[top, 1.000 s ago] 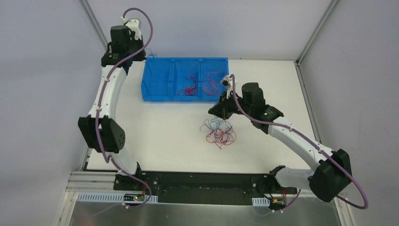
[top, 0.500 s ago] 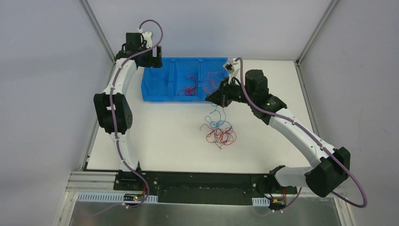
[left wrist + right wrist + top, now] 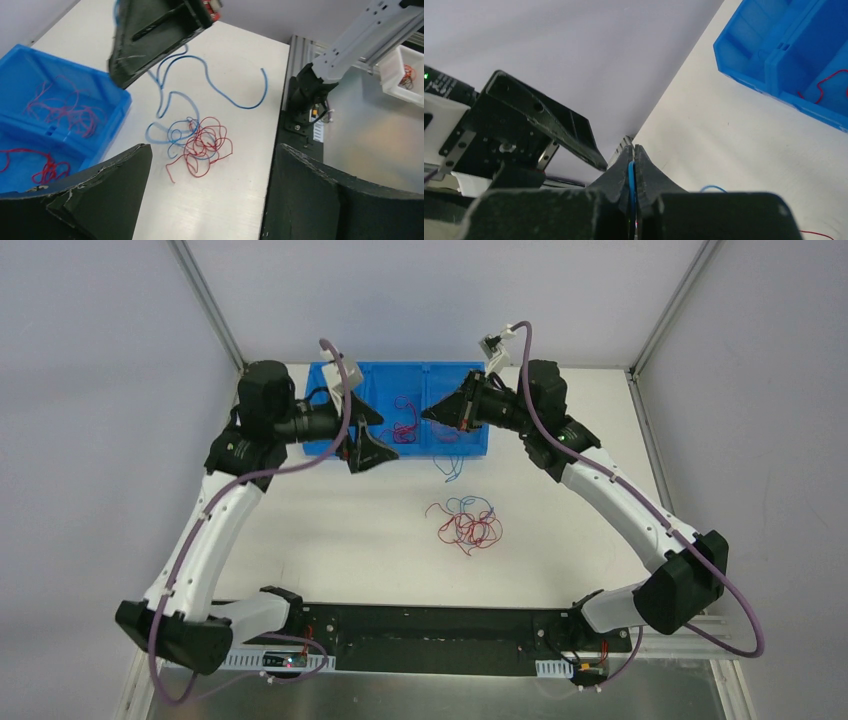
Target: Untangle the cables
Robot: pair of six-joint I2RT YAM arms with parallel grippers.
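The cables (image 3: 466, 524) lie as a loose red and blue tangle on the white table; in the left wrist view that tangle (image 3: 202, 145) sits just ahead of my fingers. One blue cable (image 3: 450, 466) hangs from my right gripper (image 3: 434, 413), which is shut on it above the bin's front edge. In the right wrist view the blue cable (image 3: 631, 175) is pinched between the closed fingertips of the right gripper (image 3: 633, 150). My left gripper (image 3: 366, 435) stands wide open with nothing in it, left of the right one. The left gripper (image 3: 212, 152) points toward the hanging blue cable.
A blue bin (image 3: 415, 449) with three compartments stands at the back of the table, with red cables (image 3: 404, 426) lying inside it. The same bin (image 3: 118, 98) is at the left of the left wrist view. A white box (image 3: 400, 75) sits off the table.
My left arm swung from the back-left corner to the bin's front and its gripper opened. My right gripper rose toward the bin, drawing the blue cable up from the tangle.
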